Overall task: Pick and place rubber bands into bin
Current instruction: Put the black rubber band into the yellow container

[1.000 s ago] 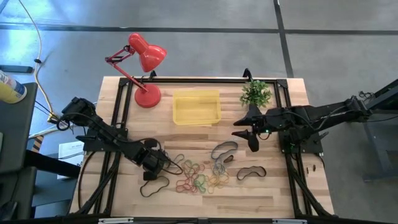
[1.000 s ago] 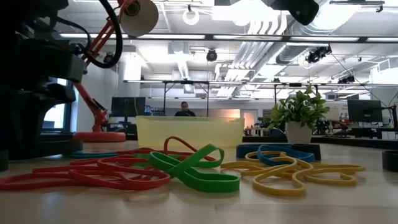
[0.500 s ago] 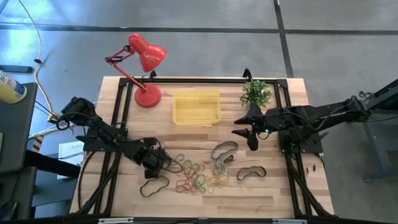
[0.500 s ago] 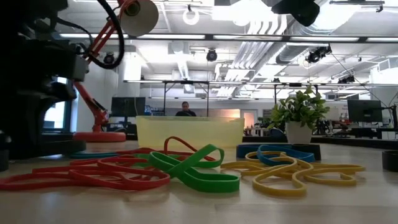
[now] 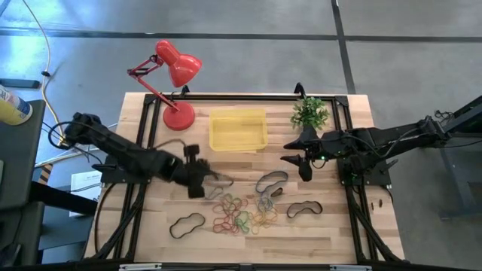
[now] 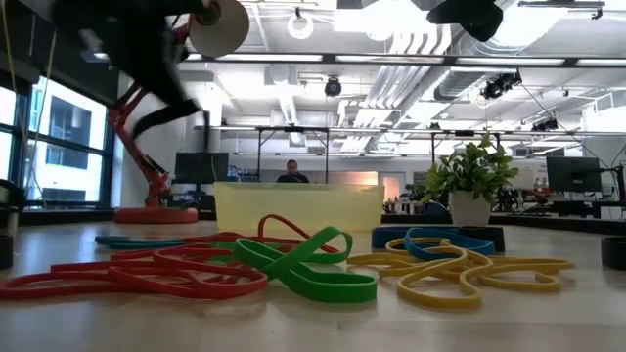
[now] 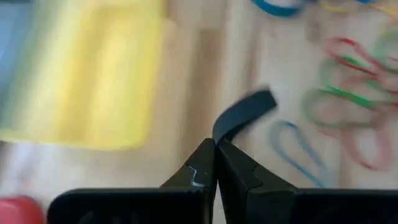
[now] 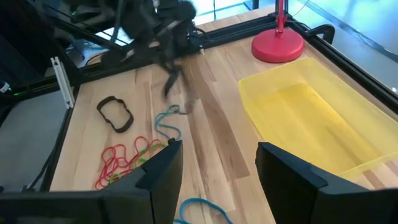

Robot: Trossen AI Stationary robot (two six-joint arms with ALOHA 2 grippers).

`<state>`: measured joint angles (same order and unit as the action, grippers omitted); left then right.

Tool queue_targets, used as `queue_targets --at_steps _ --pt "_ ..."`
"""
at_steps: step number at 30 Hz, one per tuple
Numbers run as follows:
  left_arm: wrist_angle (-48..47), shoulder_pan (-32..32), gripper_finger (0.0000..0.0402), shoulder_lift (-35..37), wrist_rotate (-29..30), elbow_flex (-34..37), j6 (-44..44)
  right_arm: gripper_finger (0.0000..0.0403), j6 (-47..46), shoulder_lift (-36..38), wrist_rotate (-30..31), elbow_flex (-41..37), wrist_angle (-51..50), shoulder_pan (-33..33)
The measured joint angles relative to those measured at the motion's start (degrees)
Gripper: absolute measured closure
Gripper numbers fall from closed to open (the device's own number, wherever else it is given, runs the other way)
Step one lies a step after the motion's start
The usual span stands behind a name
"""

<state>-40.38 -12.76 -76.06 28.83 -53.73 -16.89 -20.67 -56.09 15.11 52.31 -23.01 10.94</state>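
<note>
**Left gripper lifts a dark band near the bin**

While the right gripper [image 5: 303,167] waits beside the plant [image 5: 309,113], the high view shows the left gripper [image 5: 202,178] above the table [image 5: 331,226], between the bin [image 5: 238,129] and the bands [image 5: 242,213].

At table height, red, green, yellow and blue bands lie in front of the bin [image 6: 298,206].

From the left wrist, fingers [image 7: 239,173] are pressed together on a dark band [image 7: 244,111].

From the right wrist, fingers [image 8: 283,168] stand wide apart, holding nothing; the lamp [image 8: 278,45] stands beside the bin.
</note>
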Motion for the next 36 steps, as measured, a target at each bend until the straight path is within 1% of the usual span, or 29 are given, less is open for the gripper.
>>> queue_targets --at_steps 3,5,9,15,19,25,31,33,36 --pt "1.3 5.7 0.0401 0.0 0.8 -2.0 7.3 0.021 0.0 0.0 0.5 0.0 0.0 0.0" --pt "3.9 9.8 0.0401 0.0 0.6 -2.8 12.8 0.021 0.0 0.0 1.0 0.0 0.0 0.0" --pt "11.1 18.4 0.0401 0.0 -2.5 -2.9 21.5 0.021 0.2 0.0 1.5 0.0 0.0 0.0" --pt "18.2 30.6 0.0401 -1.8 -8.8 -2.9 28.5 0.021 0.1 0.0 3.2 0.0 -0.1 0.0" --pt "22.2 35.9 0.0401 -4.4 -13.3 -3.0 30.3 0.021 0.1 0.0 4.0 0.0 0.1 0.0" --pt "25.5 40.2 0.0401 -10.6 -14.5 -3.0 30.6 0.021 -1.2 -0.1 4.5 0.0 0.1 0.0" --pt "26.7 41.3 0.04 -16.9 -17.4 -2.9 30.6 0.021 -2.9 -0.1 4.5 0.0 -0.1 0.0" --pt "27.0 41.2 0.0393 -17.9 -17.8 -2.9 30.7 0.021 -3.3 -0.1 4.5 0.0 -0.1 0.0" --pt "27.3 40.5 0.0366 -17.9 -17.7 -2.9 31.5 0.021 -3.8 -0.1 4.4 0.0 -0.1 0.0"
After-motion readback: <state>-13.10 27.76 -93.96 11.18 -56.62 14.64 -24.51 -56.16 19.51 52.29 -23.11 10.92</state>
